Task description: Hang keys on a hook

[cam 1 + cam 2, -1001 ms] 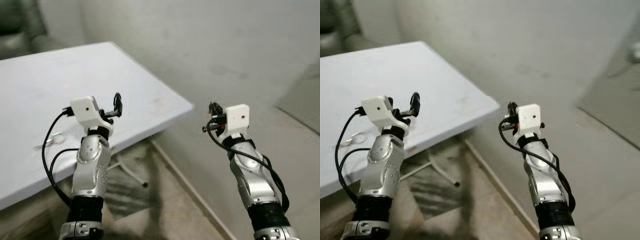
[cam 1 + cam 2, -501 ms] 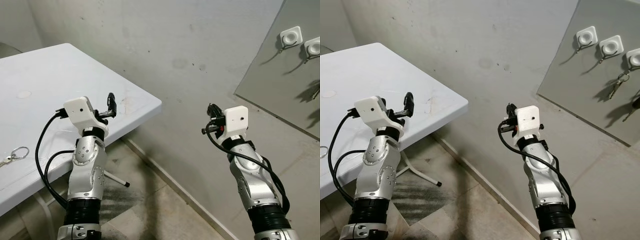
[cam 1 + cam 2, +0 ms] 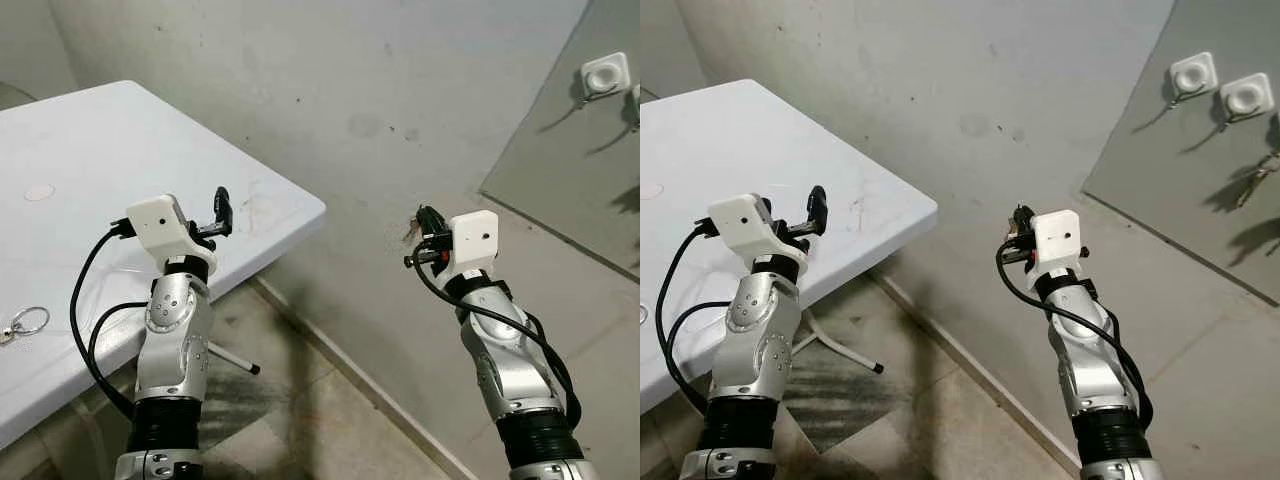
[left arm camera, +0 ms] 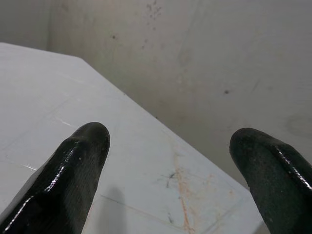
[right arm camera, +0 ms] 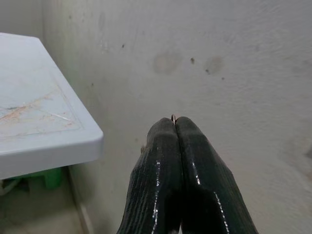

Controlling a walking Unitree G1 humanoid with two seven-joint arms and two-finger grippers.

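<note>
Right now I'm holding the right gripper pressed together, with a thin ring peeping out at its tips; I'm judging that to be a key ring, though too little of it is showing to be sure. The left gripper is hanging spread and empty over the table. Another set of keys is lying at the lower left of the left eye view, on the table near its front edge. The hooks are sitting at the upper right of the right eye view, on a dark panel.

What's worrying me: the pinch is catching very little metal, so a bump on the wall could be knocking the ring loose. The table corner is jutting between the arms. Open room is lying toward the right, along the wall to the panel.
</note>
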